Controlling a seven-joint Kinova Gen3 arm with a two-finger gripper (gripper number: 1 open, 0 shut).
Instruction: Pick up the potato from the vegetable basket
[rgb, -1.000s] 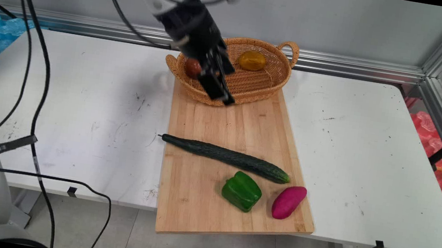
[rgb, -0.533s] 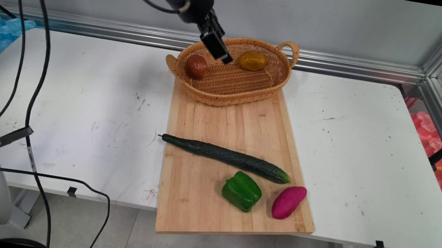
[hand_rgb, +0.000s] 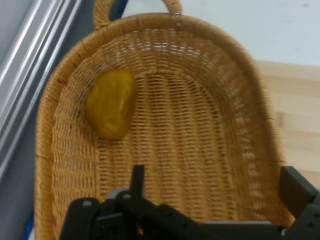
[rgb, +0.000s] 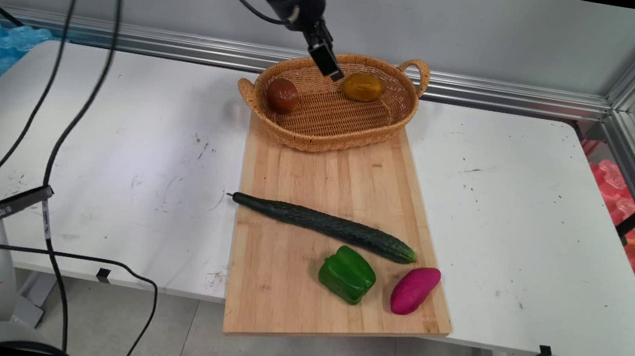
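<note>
Woven oval wicker basket [rgb: 332, 119] holds the brownish-red tomato [rgb: 283, 95]; black claw [rgb: 326, 61] has moved away (spread, empty) toward the yellow-brown potato [hand_rgb: 110, 110].

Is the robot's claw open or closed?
Open. In the hand view the gripper has its fingers spread wide apart above the basket, holding nothing.

Basket [rgb: 360, 137] woven wicker, rough ribbed weave, matt tan. Cutting board [rgb: 302, 287] pale wood, visible grain, smooth matt. Surface [rgb: 113, 130] white laminate, scuffed w/ dark marks. Green pepper [rgb: 347, 274] glossy, plastic-looking. Cucumber [rgb: 323, 226] dark, bumpy skin. Purple sweet potato [rgb: 414, 290] smooth, slight sheen. Yellow potato [hand_rgb: 110, 110] dull, faintly pitted. Claw [rgb: 326, 61] matt black plastic/metal.
</note>
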